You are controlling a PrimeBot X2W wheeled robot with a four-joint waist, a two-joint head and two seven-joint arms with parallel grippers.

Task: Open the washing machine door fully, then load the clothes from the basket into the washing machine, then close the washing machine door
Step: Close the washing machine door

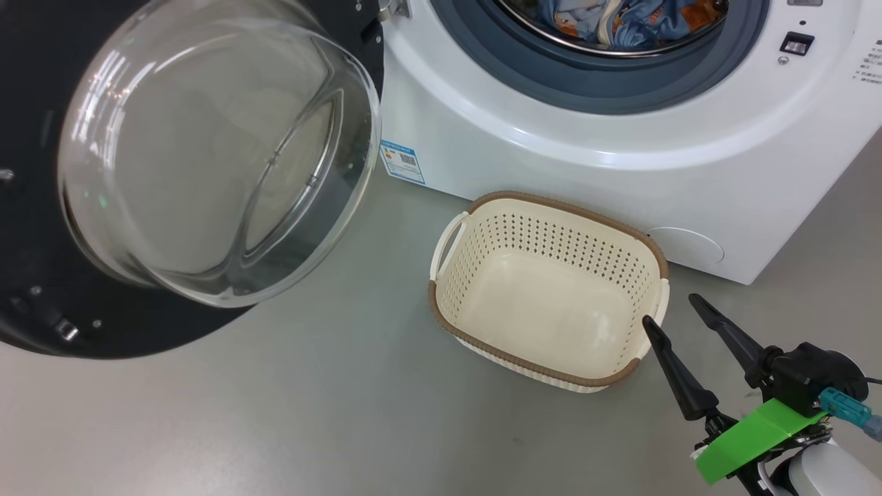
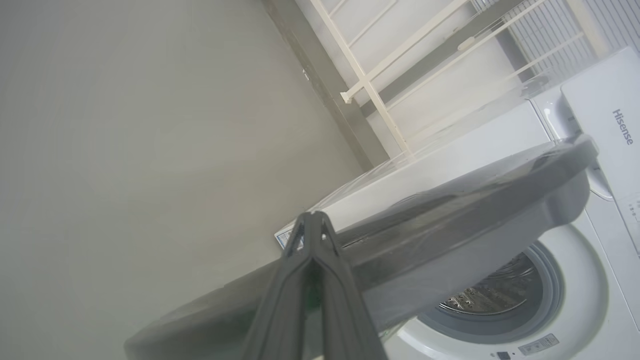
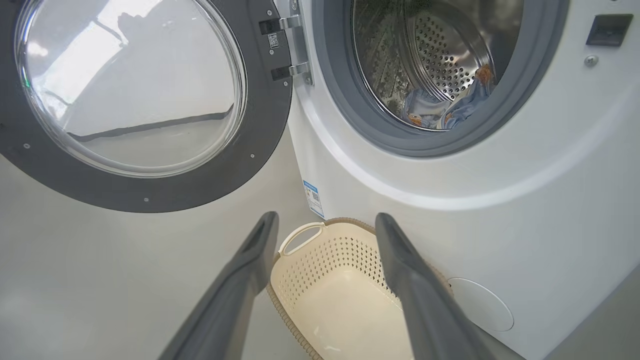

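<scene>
- The right gripper hovers at the floor's near right, its two dark fingers spread wide and holding nothing. One tip is at the handle on the basket's right end.
- The basket stands on the grey floor, its far long side just beside the washing machine front. Its whole pale bottom shows.
- The right wrist view looks between the spread fingers onto the basket's handle end.
- A broad stretch of bare floor lies between the basket and the washing machine door. The door is swung out wide to the left, its glass bowl bulging toward the camera.
- The left wrist view alone shows the left gripper, fingers pressed together with nothing between them. The tips are at the door's edge; I cannot tell whether they touch it.
- A blue label sits on the machine's lower front corner below the hinge.
- The clothes lie farthest back, inside the drum. The right wrist view shows them low against the perforated steel.
</scene>
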